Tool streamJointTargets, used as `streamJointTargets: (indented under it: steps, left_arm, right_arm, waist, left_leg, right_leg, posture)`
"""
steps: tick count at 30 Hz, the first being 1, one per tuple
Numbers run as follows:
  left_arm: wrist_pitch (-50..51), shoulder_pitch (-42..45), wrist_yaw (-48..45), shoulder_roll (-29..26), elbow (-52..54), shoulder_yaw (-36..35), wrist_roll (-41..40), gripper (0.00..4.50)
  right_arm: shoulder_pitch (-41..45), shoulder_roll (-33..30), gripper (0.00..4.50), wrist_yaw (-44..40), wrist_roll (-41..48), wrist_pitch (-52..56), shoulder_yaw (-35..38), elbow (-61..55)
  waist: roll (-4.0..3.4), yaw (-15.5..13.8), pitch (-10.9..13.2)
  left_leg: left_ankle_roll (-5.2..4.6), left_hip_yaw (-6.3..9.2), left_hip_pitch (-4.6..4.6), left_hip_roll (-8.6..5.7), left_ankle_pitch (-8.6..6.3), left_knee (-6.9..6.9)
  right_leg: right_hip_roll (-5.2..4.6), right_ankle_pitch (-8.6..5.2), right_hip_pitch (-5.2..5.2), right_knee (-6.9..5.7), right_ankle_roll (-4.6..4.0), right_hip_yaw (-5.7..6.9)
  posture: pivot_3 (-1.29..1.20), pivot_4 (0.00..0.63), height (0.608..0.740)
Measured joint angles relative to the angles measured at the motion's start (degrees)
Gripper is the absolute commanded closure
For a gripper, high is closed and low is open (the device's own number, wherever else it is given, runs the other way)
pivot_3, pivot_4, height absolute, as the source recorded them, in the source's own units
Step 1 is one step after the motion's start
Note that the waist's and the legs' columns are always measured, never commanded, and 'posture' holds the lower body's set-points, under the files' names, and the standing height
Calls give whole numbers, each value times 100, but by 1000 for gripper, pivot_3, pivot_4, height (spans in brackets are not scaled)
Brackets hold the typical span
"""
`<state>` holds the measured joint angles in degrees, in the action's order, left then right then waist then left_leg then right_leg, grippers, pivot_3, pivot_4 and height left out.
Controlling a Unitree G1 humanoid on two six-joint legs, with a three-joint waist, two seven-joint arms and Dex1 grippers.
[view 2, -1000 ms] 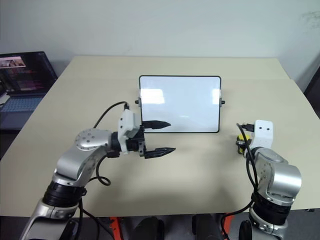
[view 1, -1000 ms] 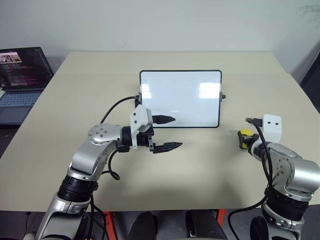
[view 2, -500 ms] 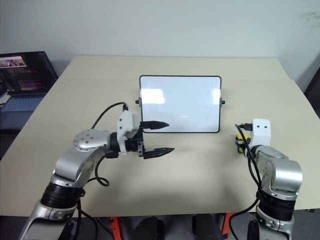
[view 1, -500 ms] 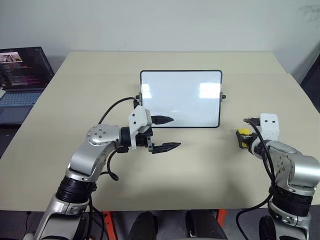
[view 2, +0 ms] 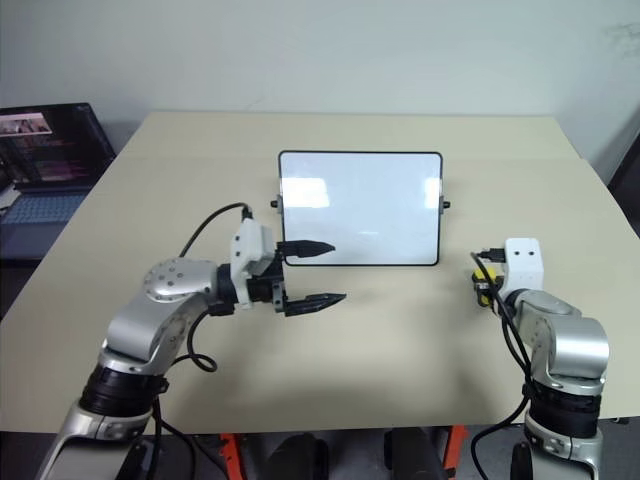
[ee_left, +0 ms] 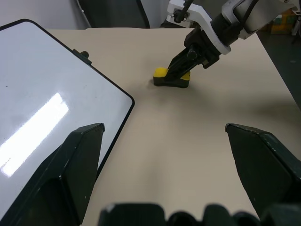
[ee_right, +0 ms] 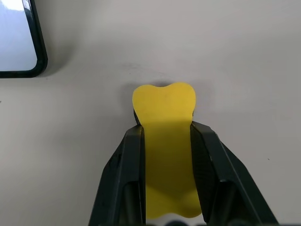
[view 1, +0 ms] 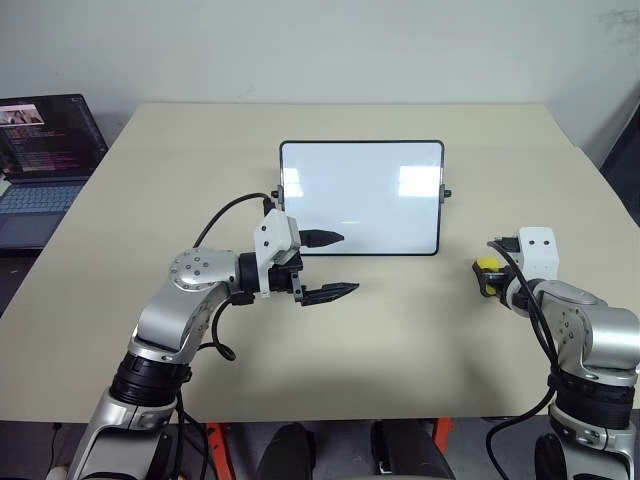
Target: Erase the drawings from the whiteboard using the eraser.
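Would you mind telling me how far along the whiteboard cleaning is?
Done: the whiteboard shows no marks. In hand: the right gripper is shut on the yellow eraser, which sits on the table beside the board. Left: seemingly only releasing it. The left gripper is open.

bare table (view 1: 400,330) between both arms; whiteboard (view 1: 360,195) stands behind, laptop (view 1: 45,160) far left.

My beige table (view 1: 400,330) carries the whiteboard (view 1: 361,196) at its middle; the yellow eraser (ee_left: 171,77) sits on the tabletop, off the board's right corner.
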<state>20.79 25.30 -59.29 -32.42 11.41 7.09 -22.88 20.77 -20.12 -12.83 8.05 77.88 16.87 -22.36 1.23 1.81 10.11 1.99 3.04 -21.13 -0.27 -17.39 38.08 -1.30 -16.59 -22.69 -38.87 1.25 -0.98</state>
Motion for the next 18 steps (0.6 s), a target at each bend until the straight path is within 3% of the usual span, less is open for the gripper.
streamJointTargets:
  steps: [8, 12, 18]
  left_arm:
    - [-37, -3, -6, 2, -30, -6, 1, 0]
    - [-118, -37, -11, 2, -54, -6, 2, 0]
    - [-142, -92, -11, 2, -82, -6, 3, 0]
  right_arm:
    - [1, -1, 3443, 29, 31, -110, -21, 62]
    - [0, -17, 2242, 27, 52, -117, -32, 88]
    - [1, -24, 84, 34, 107, -117, -41, 114]
  waist:
    - [0, 0, 0]
    - [0, -1, 0]
    - [0, -2, 0]
  left_leg:
    - [0, 0, 0, 0, 0, 0]
    - [0, 0, 0, 0, 0, 0]
    - [0, 0, 0, 0, 0, 0]
  right_leg:
    - [0, 0, 0, 0, 0, 0]
    - [0, 0, 0, 0, 0, 0]
    - [0, 0, 0, 0, 0, 0]
  posture:
    - [0, 150, 740]
    - [0, 150, 740]
    - [0, 150, 740]
